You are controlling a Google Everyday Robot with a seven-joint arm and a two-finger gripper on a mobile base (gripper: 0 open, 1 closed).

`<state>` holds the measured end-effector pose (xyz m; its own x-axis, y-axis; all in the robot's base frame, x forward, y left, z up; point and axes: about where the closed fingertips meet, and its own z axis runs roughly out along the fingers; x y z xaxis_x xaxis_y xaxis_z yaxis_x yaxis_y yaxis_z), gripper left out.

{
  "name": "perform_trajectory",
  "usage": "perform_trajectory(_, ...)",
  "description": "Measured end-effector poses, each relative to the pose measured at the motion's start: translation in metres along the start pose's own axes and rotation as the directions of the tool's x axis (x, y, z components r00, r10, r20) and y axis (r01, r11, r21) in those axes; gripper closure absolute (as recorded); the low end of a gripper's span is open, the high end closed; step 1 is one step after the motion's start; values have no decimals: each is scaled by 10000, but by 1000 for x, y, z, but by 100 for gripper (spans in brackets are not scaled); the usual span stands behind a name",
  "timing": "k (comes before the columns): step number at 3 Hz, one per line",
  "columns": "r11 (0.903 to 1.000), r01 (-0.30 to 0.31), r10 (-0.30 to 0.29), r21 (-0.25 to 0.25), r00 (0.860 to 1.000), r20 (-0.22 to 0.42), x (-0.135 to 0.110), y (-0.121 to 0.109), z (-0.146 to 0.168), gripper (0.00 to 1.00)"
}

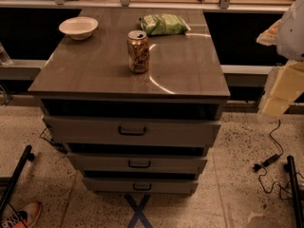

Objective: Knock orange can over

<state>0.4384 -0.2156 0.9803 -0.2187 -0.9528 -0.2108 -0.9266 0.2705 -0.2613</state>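
The can (138, 52) stands on the cabinet top (190, 75), bowl (78, 27) behind-left, bag (164, 24) behind; gripper (281, 91) well right.

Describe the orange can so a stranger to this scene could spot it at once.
The gripper is off to the right of the grey drawer cabinet. On that cabinet's top, near the middle, the orange can stands upright. Unlike the white bowl at back left and the green snack bag behind it, it is a gold-orange metal cylinder with a silver top.
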Motion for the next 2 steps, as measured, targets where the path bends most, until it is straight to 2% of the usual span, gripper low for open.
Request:
perform_trajectory(1, 10000, 0, 0, 0, 10000, 0, 0, 0, 0, 0)
perform_trajectory(2, 9961, -351, 310, 806, 9981, 524, -14, -29, 2, 0)
